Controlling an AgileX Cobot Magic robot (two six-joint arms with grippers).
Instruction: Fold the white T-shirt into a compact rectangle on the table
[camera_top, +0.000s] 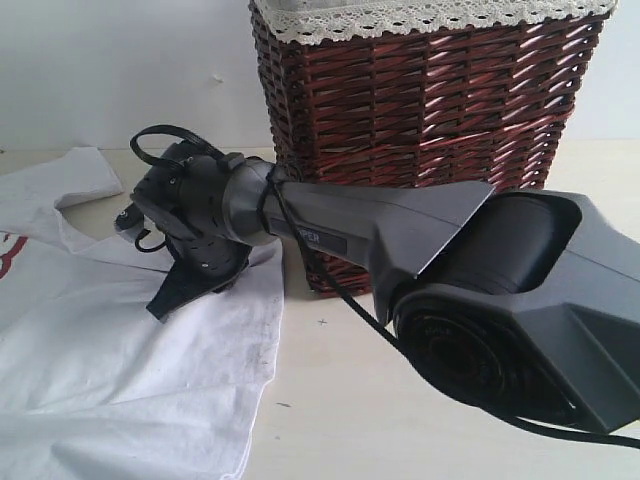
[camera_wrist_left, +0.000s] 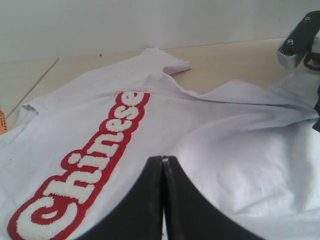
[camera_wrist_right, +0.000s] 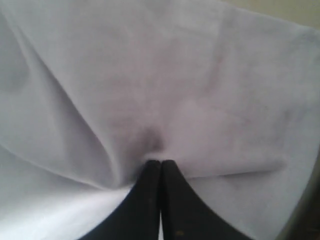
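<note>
The white T-shirt (camera_top: 120, 380) lies spread on the table (camera_top: 420, 410) at the left, one sleeve (camera_top: 80, 170) pointing to the back. My right gripper (camera_top: 168, 298) reaches across onto the shirt's right edge. Its jaws (camera_wrist_right: 161, 162) are shut, and folds of the white T-shirt (camera_wrist_right: 200, 75) run into the tips. My left gripper (camera_wrist_left: 163, 159) is out of the exterior view. It is shut well above the white T-shirt (camera_wrist_left: 225, 130), a fleck of white cloth between its tips, beside the red-outlined lettering (camera_wrist_left: 95, 160).
A tall brown wicker basket (camera_top: 430, 120) with a lace-trimmed lining stands at the back, just behind the right arm (camera_top: 480, 260). A grey part of the right gripper (camera_wrist_left: 295, 47) shows in the left wrist view. An orange object peeks in at that view's edge.
</note>
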